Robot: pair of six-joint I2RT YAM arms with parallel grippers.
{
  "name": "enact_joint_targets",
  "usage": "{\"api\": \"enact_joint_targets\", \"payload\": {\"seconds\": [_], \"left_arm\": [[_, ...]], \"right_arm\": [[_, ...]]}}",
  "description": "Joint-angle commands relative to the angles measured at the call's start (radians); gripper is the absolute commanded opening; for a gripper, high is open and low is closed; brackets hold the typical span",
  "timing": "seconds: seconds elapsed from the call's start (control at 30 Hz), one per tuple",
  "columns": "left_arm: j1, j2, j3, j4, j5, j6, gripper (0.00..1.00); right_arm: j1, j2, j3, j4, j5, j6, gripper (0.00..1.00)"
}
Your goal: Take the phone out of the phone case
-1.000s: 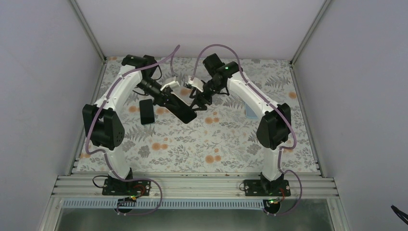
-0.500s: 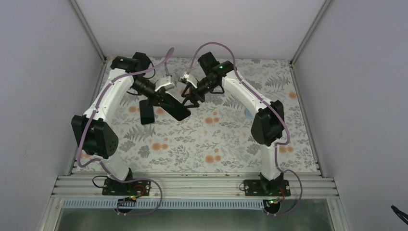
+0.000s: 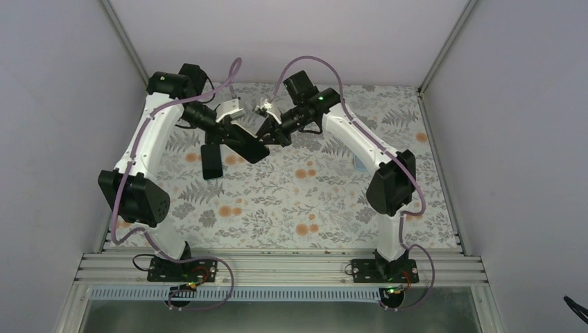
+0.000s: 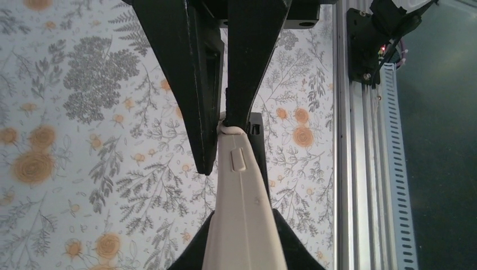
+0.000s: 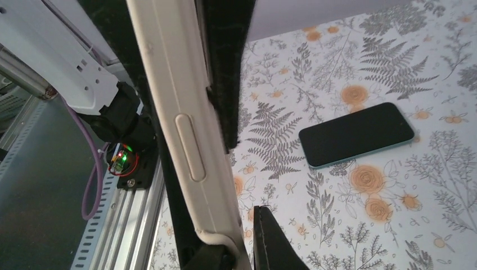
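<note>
Above the far middle of the worktop (image 3: pixel 312 201), the cream-edged phone case (image 3: pixel 246 146) is held aloft, pinched at one end by the left tool (image 4: pixel 224 118) and at the other by the right tool (image 3: pixel 269 135). One rim should be peeled back while the other is kept steady.

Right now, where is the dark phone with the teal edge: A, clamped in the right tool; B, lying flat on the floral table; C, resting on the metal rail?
B: the dark phone lies flat on the floral table, apart from the left tool and right tool, which both grip the cream phone case in the air.
</note>
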Motion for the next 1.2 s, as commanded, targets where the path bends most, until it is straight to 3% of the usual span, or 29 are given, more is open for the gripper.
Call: {"api": "enact_joint_targets", "payload": {"seconds": [0.0,0.07,0.13,0.17,0.27,0.4,0.63,0.77,0.97,1.07,1.17], "left_arm": [[-0.055,0.017,0.067,0.209,0.258,-0.022,0.23],[-0.05,0.011,0.08,0.209,0.244,-0.037,0.38],[-0.042,0.001,0.101,0.209,0.237,-0.062,0.7],[-0.038,-0.006,0.112,0.209,0.242,-0.074,0.81],[-0.034,-0.037,0.142,0.209,0.22,-0.094,0.93],[-0.028,-0.105,0.168,0.21,0.129,-0.114,1.0],[-0.028,-0.266,0.186,0.29,-0.15,-0.179,1.0],[-0.035,-0.393,-0.014,0.606,-0.335,-0.31,1.0],[-0.17,-0.485,-0.422,1.255,-0.609,-0.441,1.0],[-0.259,-0.439,-0.496,1.435,-0.719,-0.466,0.99],[-0.356,-0.361,-0.484,1.515,-0.808,-0.481,0.98]], "right_arm": [[0.079,-0.094,-0.027,0.239,-0.217,0.121,0.03],[0.05,-0.114,-0.044,0.248,-0.206,0.133,0.03],[0.022,-0.126,-0.055,0.247,-0.186,0.143,0.03],[0.008,-0.127,-0.056,0.234,-0.184,0.139,0.03],[-0.035,-0.129,-0.064,0.208,-0.186,0.137,0.03],[-0.112,-0.156,-0.11,0.216,-0.155,0.149,0.03],[-0.252,-0.176,-0.131,0.252,-0.056,0.225,0.03],[-0.317,-0.197,-0.118,0.352,-0.032,0.376,0.03],[-0.318,-0.222,-0.041,0.472,0.251,0.637,0.03],[-0.317,-0.206,0.007,0.471,0.313,0.681,0.03],[-0.314,-0.205,0.017,0.476,0.363,0.698,0.03]]}}
